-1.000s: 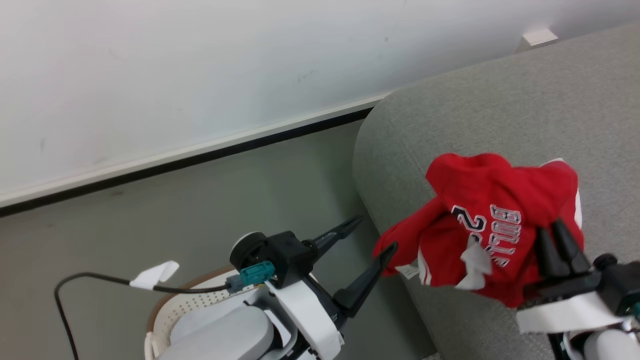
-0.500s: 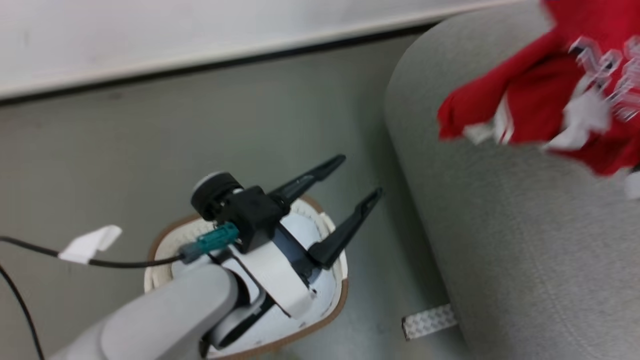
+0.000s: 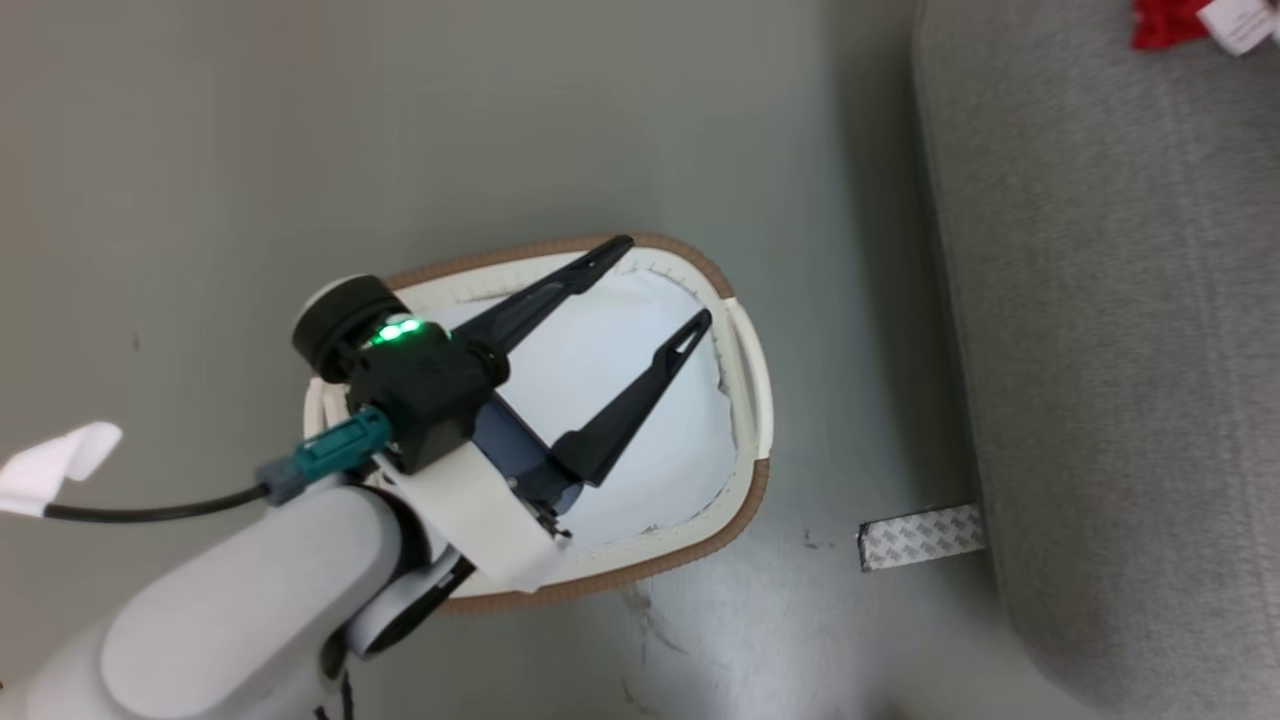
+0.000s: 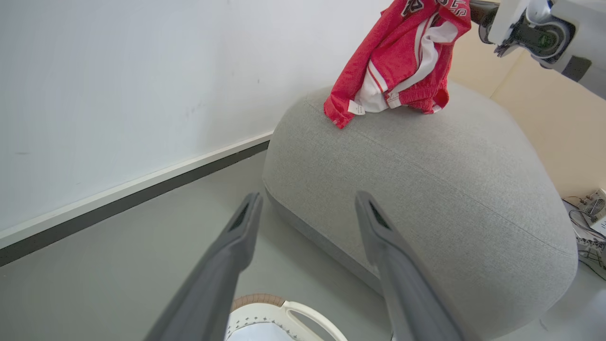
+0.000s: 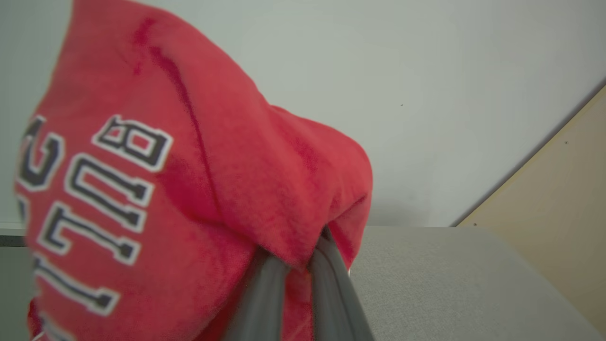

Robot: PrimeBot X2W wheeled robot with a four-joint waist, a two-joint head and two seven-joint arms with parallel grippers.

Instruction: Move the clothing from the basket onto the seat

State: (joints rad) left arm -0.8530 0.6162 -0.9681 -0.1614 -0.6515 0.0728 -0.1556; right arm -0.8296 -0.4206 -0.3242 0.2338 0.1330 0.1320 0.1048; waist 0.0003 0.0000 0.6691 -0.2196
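The clothing (image 4: 397, 61), a red jersey with "BULLS" lettering (image 5: 189, 189), hangs from my right gripper (image 5: 298, 258), which is shut on a fold of it. Its lower end rests on the top of the light grey seat (image 4: 426, 180), and one red corner with a white tag (image 3: 1160, 20) shows at the seat's upper right. My left gripper (image 3: 665, 285) is open with nothing between its fingers (image 4: 307, 201), above the basket (image 3: 655, 566). The basket stands on the floor left of the seat and is empty, with its flat white lining showing.
A strip of grey tape (image 3: 920, 535) lies on the floor by the seat's base. A white wall with a dark baseboard (image 4: 128, 194) runs behind. Cables and gear (image 4: 587, 227) lie beyond the seat, near a beige panel (image 4: 558, 118). A black cable (image 3: 150, 512) trails from my left wrist.
The head camera has tilted down from the seat to the basket, so the whole picture has shifted. The jersey stays in my right gripper, and the left gripper stays open.
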